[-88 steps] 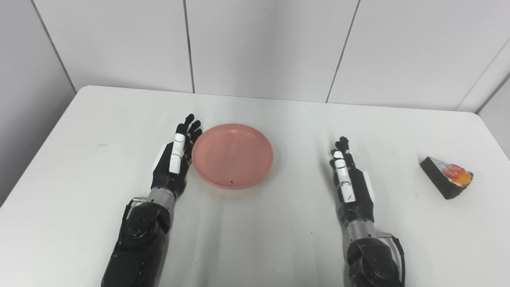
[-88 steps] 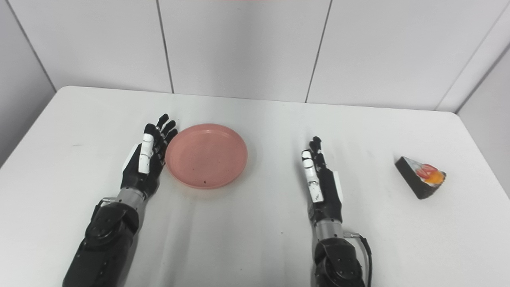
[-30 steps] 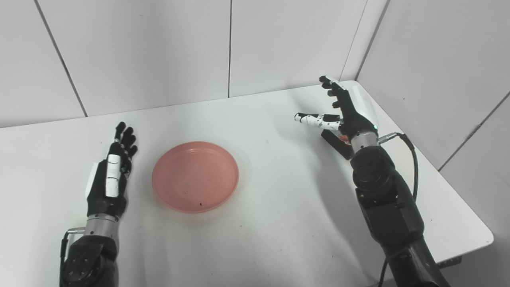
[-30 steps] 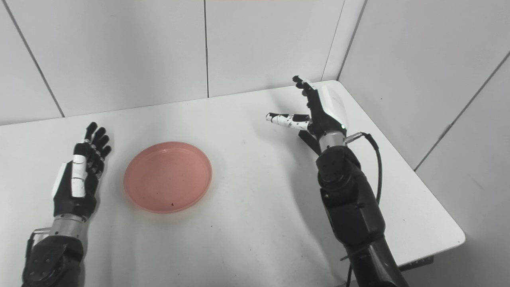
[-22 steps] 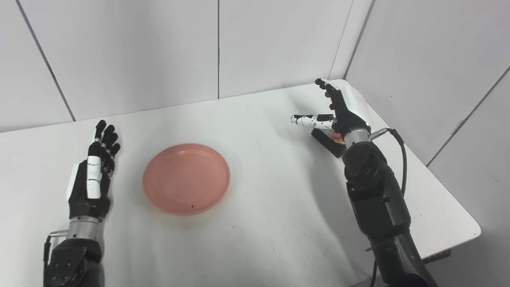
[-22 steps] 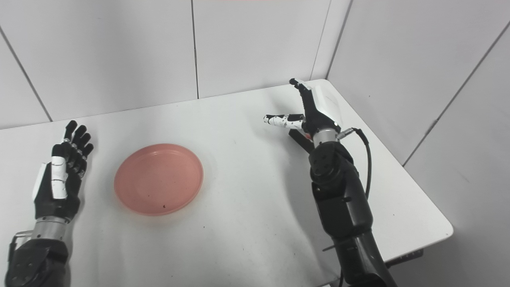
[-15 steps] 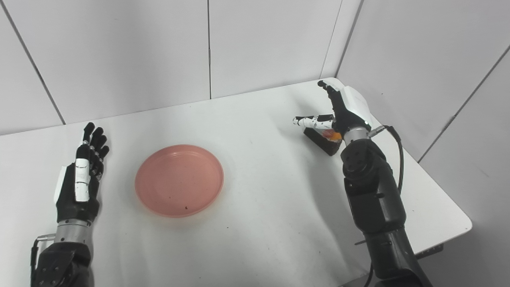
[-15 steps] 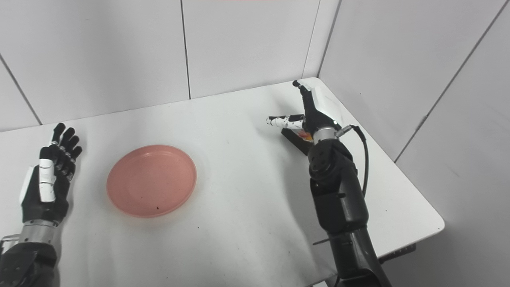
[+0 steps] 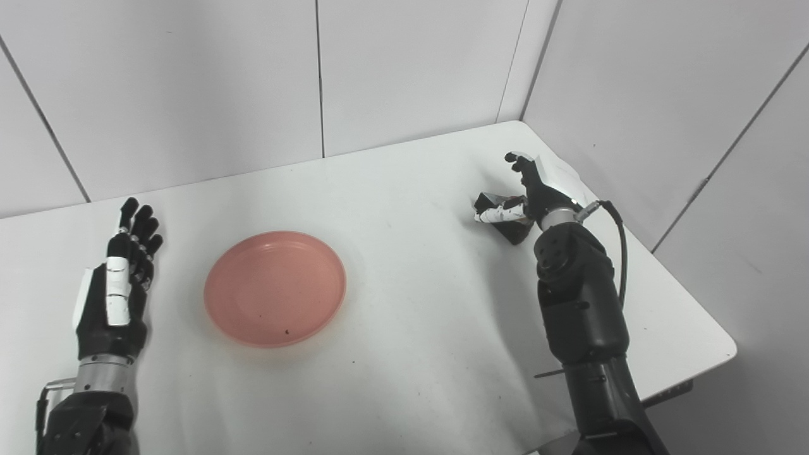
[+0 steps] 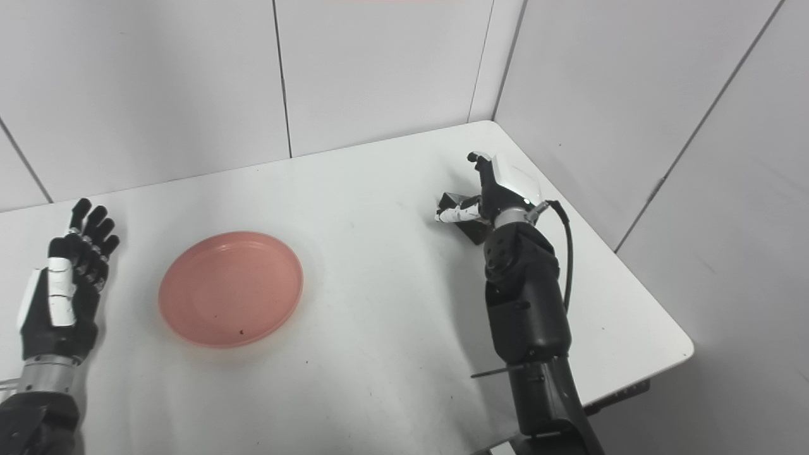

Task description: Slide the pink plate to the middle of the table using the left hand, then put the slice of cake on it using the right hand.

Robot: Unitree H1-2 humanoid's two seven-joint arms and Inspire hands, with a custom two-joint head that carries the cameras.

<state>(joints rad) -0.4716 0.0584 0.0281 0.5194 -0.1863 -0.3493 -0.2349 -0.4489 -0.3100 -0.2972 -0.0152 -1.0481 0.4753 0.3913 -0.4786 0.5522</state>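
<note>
One pink plate (image 9: 275,288), holding only crumbs

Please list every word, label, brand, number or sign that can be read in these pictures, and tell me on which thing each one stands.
There is none to read: no writing shows on the pink plate, the slice of cake, the table, the left hand, the right hand or the wall panels.

You've got bright, even overhead light here, nothing blown out. Shadows are soft: a faint one under the near rim of the pink plate (image 9: 275,289) and left of the right arm (image 9: 578,303). Both views look sharp, walls bending slightly at the edges.
</note>
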